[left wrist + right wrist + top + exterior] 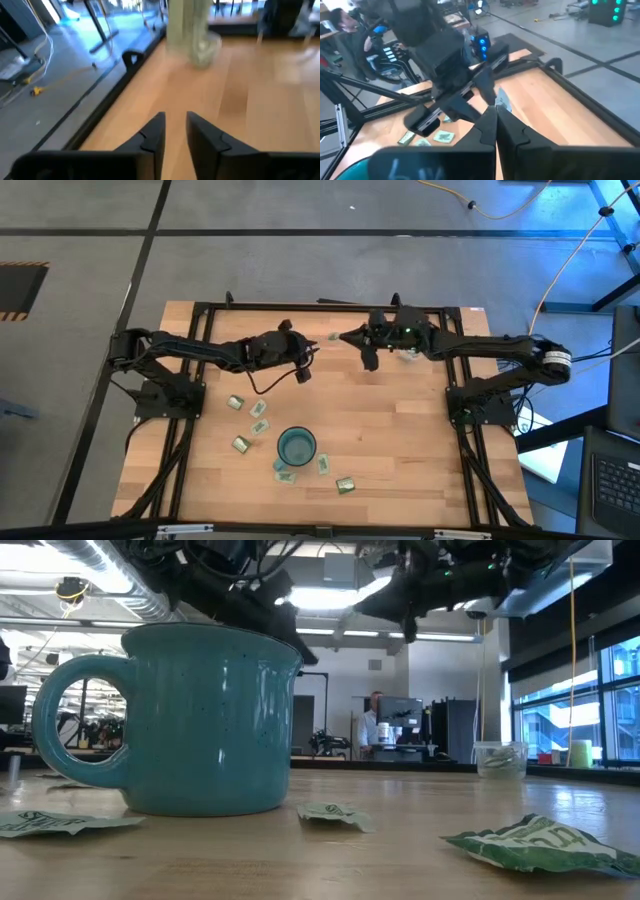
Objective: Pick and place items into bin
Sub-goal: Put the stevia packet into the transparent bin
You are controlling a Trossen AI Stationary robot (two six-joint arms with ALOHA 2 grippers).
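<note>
The bin, a small translucent cup (408, 354), stands on its base at the table's far right, under my right arm; it also shows in the low view (500, 758) and the left wrist view (202, 49). Several green packets lie flat around the teal mug (296, 446), such as one (241, 444) and another (345, 485). One more packet (333, 335) is held up off the table. My left gripper (175, 131) hangs above the table's middle, narrowly open and empty. My right gripper (495, 117) is shut above the far middle, holding that packet at its fingertips.
The teal mug (200, 720) stands near the front middle with packets close around it (335, 812) (540, 845). A black frame (300, 307) runs along the table's edges. The two grippers are close to each other near the far middle. A person sits in the room beyond the table.
</note>
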